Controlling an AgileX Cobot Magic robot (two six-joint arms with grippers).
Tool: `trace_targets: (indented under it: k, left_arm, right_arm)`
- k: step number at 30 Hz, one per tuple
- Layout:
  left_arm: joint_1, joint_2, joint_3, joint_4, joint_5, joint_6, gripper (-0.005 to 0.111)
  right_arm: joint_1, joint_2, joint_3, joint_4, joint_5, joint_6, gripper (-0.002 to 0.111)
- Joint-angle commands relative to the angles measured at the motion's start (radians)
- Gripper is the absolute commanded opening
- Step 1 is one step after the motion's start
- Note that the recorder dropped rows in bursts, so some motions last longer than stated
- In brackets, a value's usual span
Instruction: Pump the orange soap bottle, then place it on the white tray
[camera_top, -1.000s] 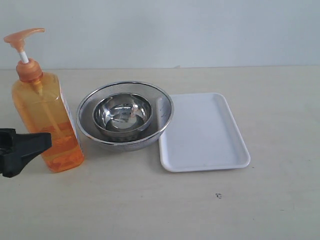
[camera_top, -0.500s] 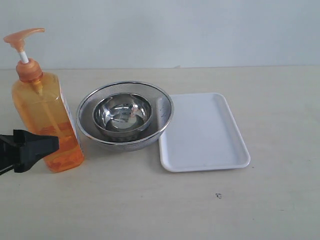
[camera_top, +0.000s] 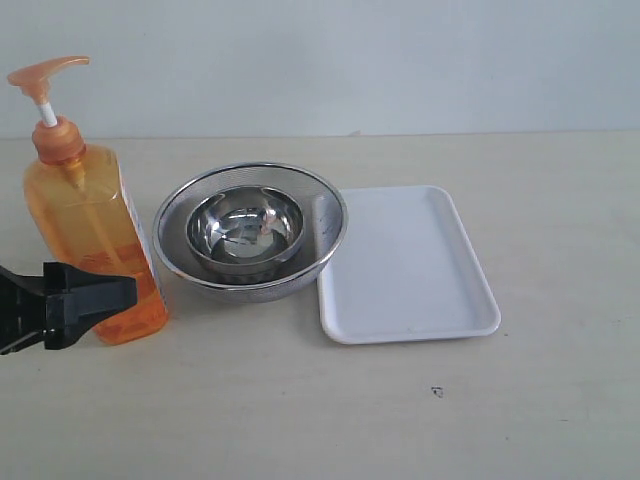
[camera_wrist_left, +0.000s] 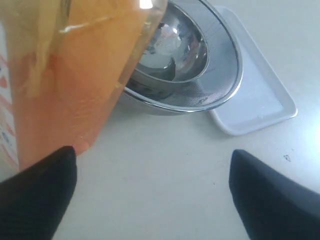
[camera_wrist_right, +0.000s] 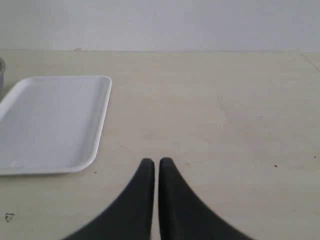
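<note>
The orange soap bottle (camera_top: 85, 230) stands upright at the table's left, pump head up, next to the strainer. My left gripper (camera_top: 100, 300) is low at the left edge of the exterior view, overlapping the bottle's lower front. In the left wrist view the left gripper (camera_wrist_left: 152, 165) is open, its fingers wide apart with bare table between them and the bottle (camera_wrist_left: 75, 75) just beyond one finger (camera_wrist_left: 40, 190). The white tray (camera_top: 410, 265) lies empty to the right of the strainer. My right gripper (camera_wrist_right: 152, 162) is shut on nothing, well above the table beside the tray (camera_wrist_right: 50, 120); the exterior view does not show it.
A round steel mesh strainer (camera_top: 250, 230) holding a steel bowl (camera_top: 245, 232) sits between bottle and tray, touching the tray's left rim. A pale wall runs behind the table.
My left gripper has slid to the right, now reaching further across the bottle's lower front. Bottle, strainer and tray have not moved.
</note>
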Motion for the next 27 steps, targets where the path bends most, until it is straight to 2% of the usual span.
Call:
trace_targets:
  k: [1, 13, 27]
  left_arm:
    - [-0.008, 0.001, -0.004, -0.007, 0.000, -0.006, 0.078]
    - [-0.008, 0.001, -0.004, -0.007, -0.028, -0.079, 0.078]
    - [-0.008, 0.001, -0.004, -0.007, -0.026, -0.020, 0.078]
  right_arm:
    - [-0.005, -0.005, -0.001, -0.001, -0.004, -0.005, 0.000]
    - [-0.005, -0.005, -0.001, -0.001, -0.004, -0.005, 0.000]
    - [-0.005, -0.005, -0.001, -0.001, -0.004, -0.005, 0.000]
